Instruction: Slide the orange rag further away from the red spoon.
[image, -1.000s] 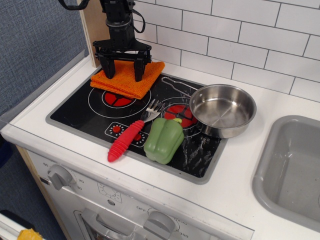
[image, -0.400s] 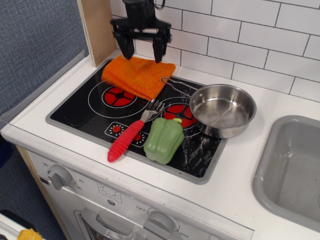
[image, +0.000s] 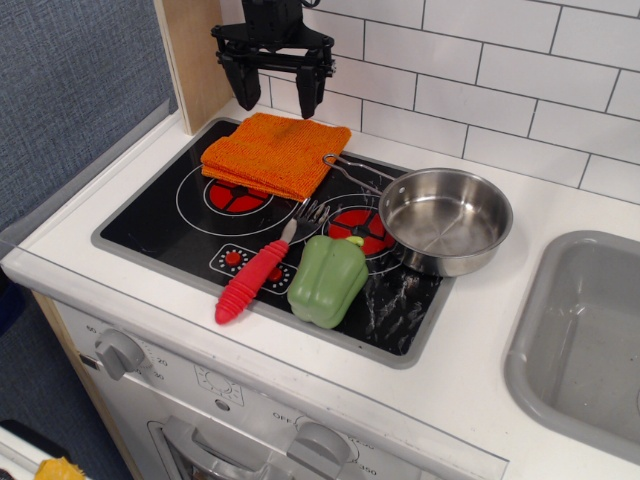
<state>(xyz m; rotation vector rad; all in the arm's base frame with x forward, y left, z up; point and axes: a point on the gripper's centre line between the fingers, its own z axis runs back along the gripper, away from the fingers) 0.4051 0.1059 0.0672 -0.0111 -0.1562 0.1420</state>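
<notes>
Observation.image view: orange rag (image: 273, 153) lies flat on back-left of stove top (image: 160, 232), over rear burner. Tool (image: 272, 90) hangs above rag, spread wide, holding nothing, clear of cloth. Red fork (image: 262, 268) near front, well apart from rag. Green pepper (image: 328, 279) just beside fork. Steel pan (image: 444, 219) right.

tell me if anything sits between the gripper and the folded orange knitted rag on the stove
Nothing visible does. The black gripper hangs open above the back edge of the folded orange knitted rag, with only air between them. The steel pan's wire handle reaches the rag's right corner, off to the side of that path.
</notes>
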